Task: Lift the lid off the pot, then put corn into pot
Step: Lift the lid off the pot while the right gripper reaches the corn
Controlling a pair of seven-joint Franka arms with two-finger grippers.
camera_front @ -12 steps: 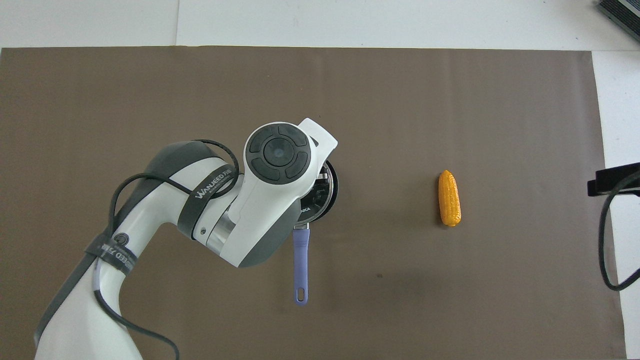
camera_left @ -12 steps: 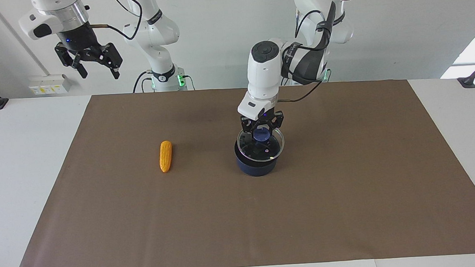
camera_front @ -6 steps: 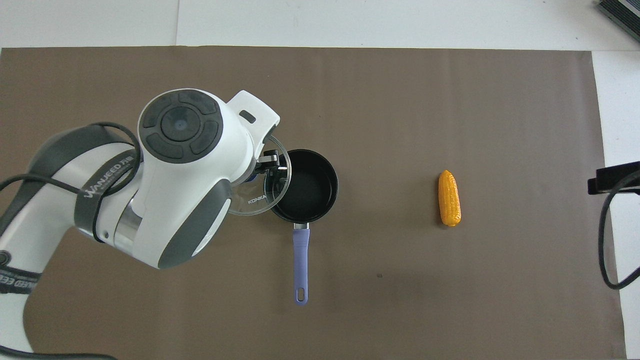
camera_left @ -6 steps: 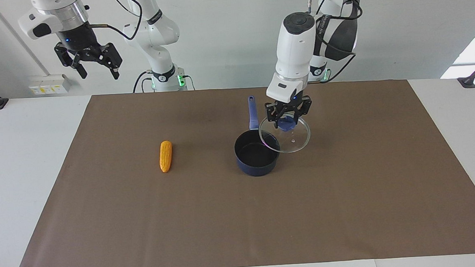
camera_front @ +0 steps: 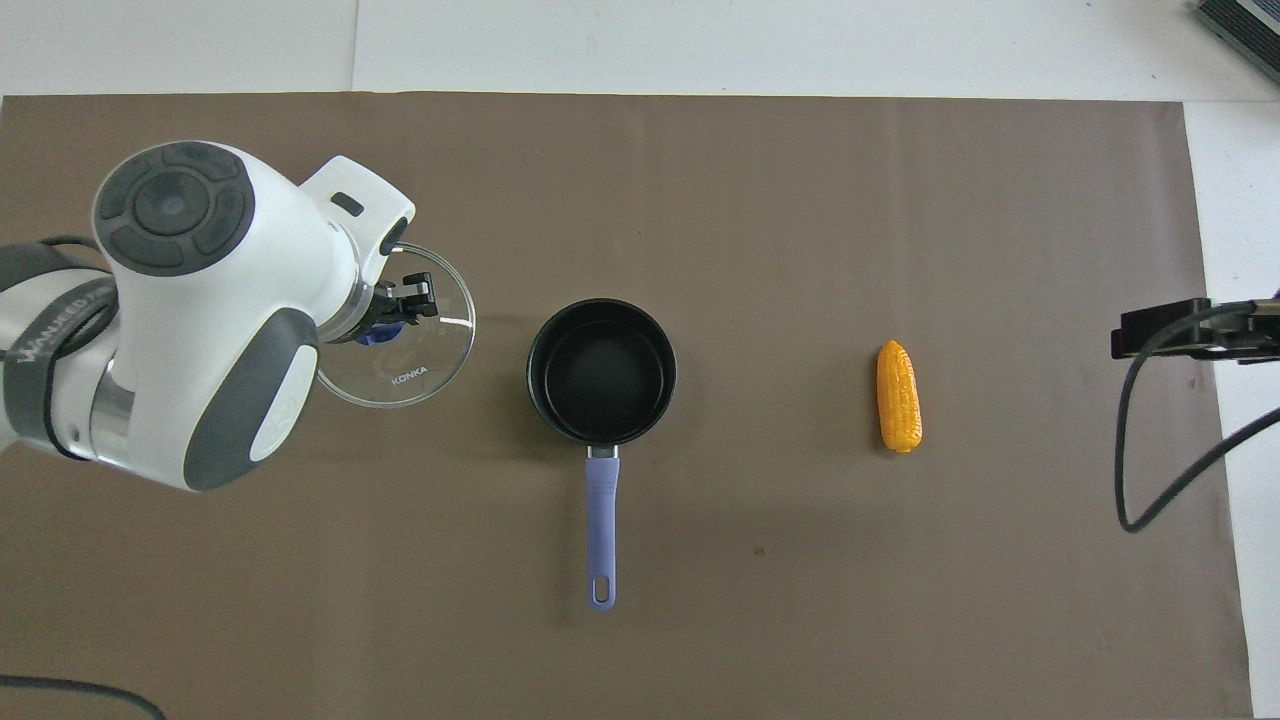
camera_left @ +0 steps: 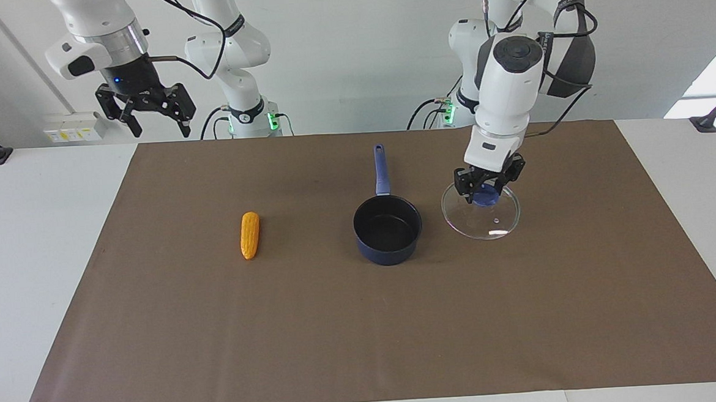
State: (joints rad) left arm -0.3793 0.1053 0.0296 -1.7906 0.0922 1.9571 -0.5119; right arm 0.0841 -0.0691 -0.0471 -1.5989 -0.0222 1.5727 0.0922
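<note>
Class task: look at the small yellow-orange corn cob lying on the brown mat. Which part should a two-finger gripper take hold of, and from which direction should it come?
Grip the small yellow-orange corn cob across its thick middle, coming straight down from above. It lies flat on the brown mat with its long axis running toward and away from the robots, so the jaws should probably close on its two long sides. The open right gripper, raised at that end of the table, looks best placed.
</note>
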